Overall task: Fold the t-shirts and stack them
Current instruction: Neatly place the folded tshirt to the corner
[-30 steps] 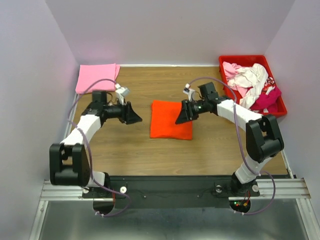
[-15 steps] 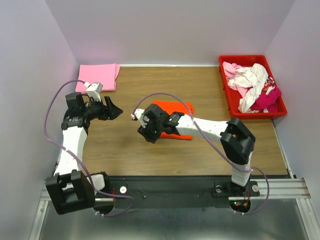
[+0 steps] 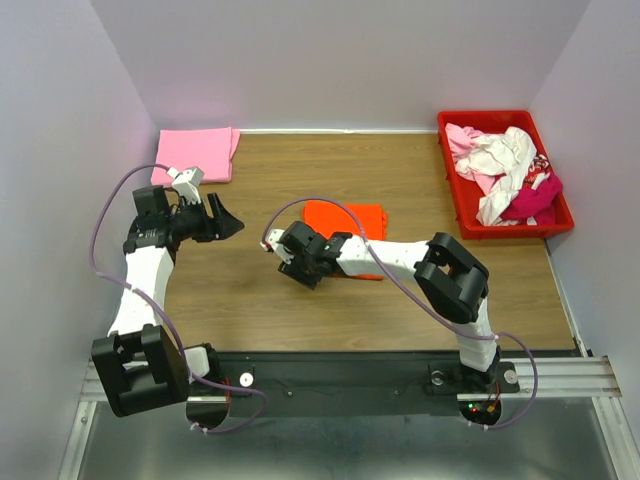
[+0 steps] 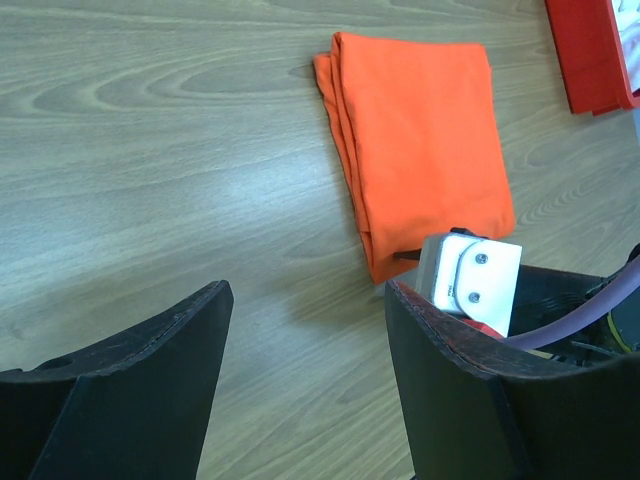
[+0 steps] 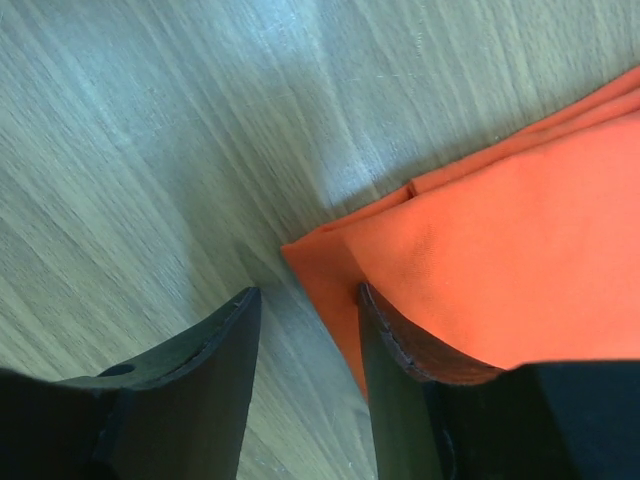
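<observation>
Since left claw [image 3: 226, 221] backed off wide to frame left, right claw [image 3: 297, 264] has swung in, half-open and empty, astride lower-left corner of orange shirt [image 3: 346, 214] — fold looks done, stacking likely next

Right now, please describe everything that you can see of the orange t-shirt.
The orange t-shirt is bright, plain soft cloth, folded into a neat rectangle, with layers showing along one long edge. It lies flat on the wooden table, near the middle, apart from the pink shirt and the red crate. The right tool stands over one corner, jaws apart, straddling the edge. Whether it touches the cloth cannot be told.
</observation>
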Controlling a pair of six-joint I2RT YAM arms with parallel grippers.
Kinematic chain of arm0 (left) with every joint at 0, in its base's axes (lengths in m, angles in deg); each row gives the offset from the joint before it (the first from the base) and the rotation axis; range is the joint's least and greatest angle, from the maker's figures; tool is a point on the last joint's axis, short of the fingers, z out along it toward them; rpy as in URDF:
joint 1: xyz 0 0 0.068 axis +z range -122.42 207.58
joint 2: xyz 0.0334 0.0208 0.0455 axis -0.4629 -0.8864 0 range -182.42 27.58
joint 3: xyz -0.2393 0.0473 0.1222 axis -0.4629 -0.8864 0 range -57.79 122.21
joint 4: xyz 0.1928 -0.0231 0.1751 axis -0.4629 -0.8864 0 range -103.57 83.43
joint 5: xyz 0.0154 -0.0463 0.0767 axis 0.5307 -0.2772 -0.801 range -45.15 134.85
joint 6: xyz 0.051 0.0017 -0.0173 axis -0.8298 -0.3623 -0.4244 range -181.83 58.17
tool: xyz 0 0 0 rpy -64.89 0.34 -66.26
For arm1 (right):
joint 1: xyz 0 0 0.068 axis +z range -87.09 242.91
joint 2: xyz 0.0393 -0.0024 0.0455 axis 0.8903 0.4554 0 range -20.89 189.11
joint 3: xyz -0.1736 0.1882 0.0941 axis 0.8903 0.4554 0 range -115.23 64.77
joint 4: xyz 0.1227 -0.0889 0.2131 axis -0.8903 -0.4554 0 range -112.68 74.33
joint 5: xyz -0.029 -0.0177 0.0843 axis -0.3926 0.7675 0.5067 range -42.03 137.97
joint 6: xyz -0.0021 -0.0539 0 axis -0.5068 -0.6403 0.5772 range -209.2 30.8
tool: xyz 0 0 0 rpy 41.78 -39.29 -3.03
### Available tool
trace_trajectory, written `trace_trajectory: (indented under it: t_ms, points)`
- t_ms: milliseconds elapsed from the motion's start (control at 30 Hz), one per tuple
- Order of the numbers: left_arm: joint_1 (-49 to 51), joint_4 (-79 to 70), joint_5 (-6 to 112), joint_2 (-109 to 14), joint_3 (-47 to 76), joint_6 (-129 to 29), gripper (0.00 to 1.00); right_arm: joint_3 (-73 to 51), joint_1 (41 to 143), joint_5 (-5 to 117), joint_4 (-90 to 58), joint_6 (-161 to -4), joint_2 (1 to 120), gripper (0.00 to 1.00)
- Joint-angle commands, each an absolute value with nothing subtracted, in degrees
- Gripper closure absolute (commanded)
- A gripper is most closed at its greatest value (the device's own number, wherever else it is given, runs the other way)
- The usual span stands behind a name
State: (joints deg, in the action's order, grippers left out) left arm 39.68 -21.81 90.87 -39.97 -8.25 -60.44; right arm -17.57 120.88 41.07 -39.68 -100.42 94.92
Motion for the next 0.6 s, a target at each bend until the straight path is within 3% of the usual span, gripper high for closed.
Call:
trace_trajectory:
  t_ms: [0,133,300,567]
  points:
    - [40.06,-19.40,91.79,-39.04,-7.52,-60.34,0.26,-19.69,121.88,39.79,-39.05,-101.33,95.91,0.52]
    - [39.97,-18.00,90.65,-39.92,-8.30,-59.29,0.26,-18.81,121.88,40.32,-38.97,-100.62,97.84,0.64]
    - [39.88,-9.58,91.86,-40.18,-13.66,-52.79,0.26,-18.90,121.01,40.50,-38.97,-100.71,97.41,1.00]
    - [37.79,5.82,95.13,-46.84,-24.13,-39.87,0.25,-22.32,117.49,46.73,-38.79,-98.61,91.18,0.99]
